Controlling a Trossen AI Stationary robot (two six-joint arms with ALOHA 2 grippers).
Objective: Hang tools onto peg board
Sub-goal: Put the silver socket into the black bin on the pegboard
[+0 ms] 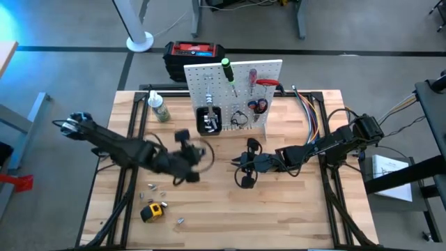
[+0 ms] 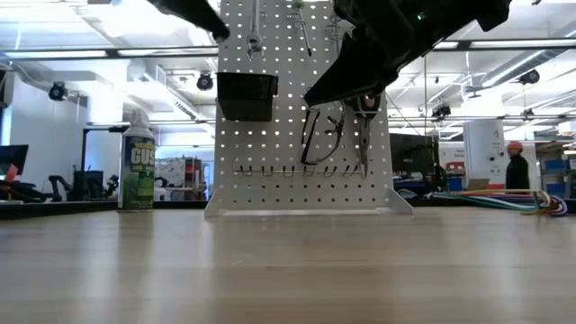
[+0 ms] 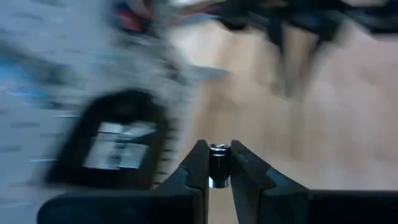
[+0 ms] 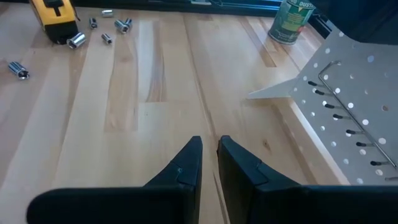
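Observation:
The white peg board [image 1: 233, 90] stands upright at the table's far middle. A green-handled screwdriver [image 1: 228, 72], a red one [image 1: 252, 78], pliers [image 1: 259, 104] and glasses [image 2: 322, 135] hang on it, and a black bin [image 1: 209, 120] is fixed to its front. My left gripper [image 1: 191, 150] hovers blurred in front of the bin, shut on a small silver socket [image 3: 218, 165]. My right gripper [image 1: 240, 162] is shut above the table's middle with nothing in it. A yellow tape measure [image 1: 152, 211] and several small silver bits [image 1: 155, 188] lie near the table's front left. My left gripper [image 3: 217, 149] pinches the small silver socket by its round sides [image 3: 218, 174] between its two fingertips. The socket lies along the fingers, its open end [image 3: 218, 147] toward their tips. It is lifted clear of the table, in front of the black bin [image 3: 118, 146].
A green-labelled bottle [image 1: 159, 108] stands left of the board. Behind the board lies a red-and-black box [image 1: 194, 54]. Coloured cables [image 1: 310, 111] run along the far right edge. Bare wood spreads between the two grippers and along the front right.

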